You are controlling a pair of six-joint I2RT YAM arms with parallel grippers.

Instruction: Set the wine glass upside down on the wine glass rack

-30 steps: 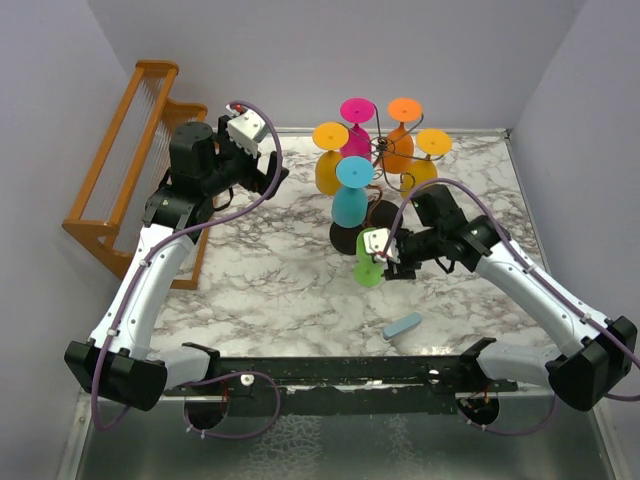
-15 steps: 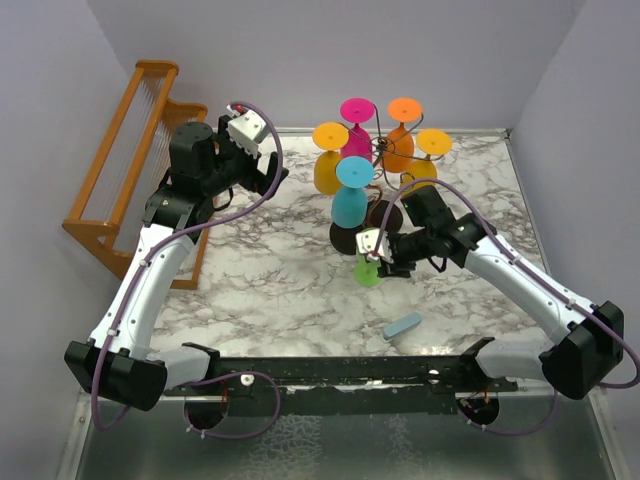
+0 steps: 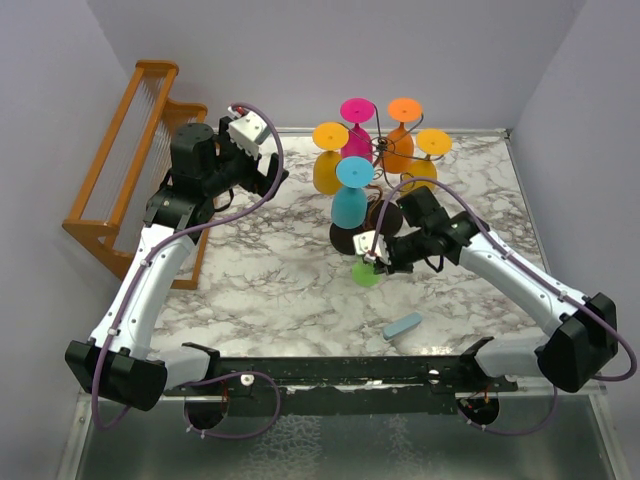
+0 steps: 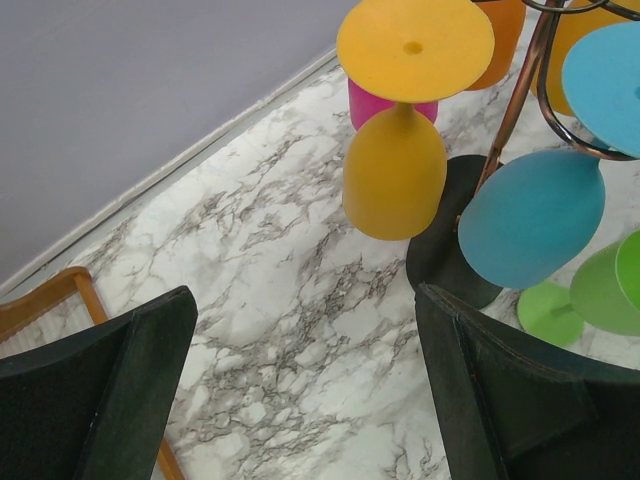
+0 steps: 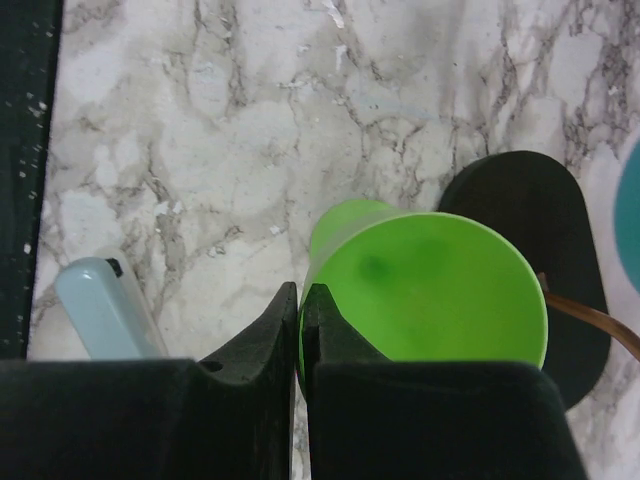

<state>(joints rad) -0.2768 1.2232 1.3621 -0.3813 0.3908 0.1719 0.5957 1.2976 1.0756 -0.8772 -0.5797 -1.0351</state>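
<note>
Right pincer (image 5: 300,295): jaws all but closed, pinching the thin rim wall of the green plastic wine glass (image 5: 430,290); nothing else is held.
Left pincer (image 4: 300,400): spread wide, empty, hanging above the marble-patterned table (image 3: 270,270) at its far left and facing the rack.
Glass, position: standing on the table, just beside the flat black oval base (image 3: 352,238) of the thin dark wire tree-shaped rack (image 4: 515,100). It is upright, with its foot disc flat on the table, and not yet inverted.
Change: over the last second the right arm has dipped slightly and closed its jaws on the glass. From above the glass now looks shorter, but only because the gripper hides more of it.
Rack, occupancy: teal plastic glass (image 3: 349,205) hangs bowl-down on the nearest arm; the arms behind it are also filled.
Stage, judged: approach nearly done; lifting, inverting and hooking onto a free curl remain.
Hazard, judged: the teal glass hangs close to the likely lifting path.
Sundry: pale blue oblong object (image 3: 403,326) lies on the table, apart.
</note>
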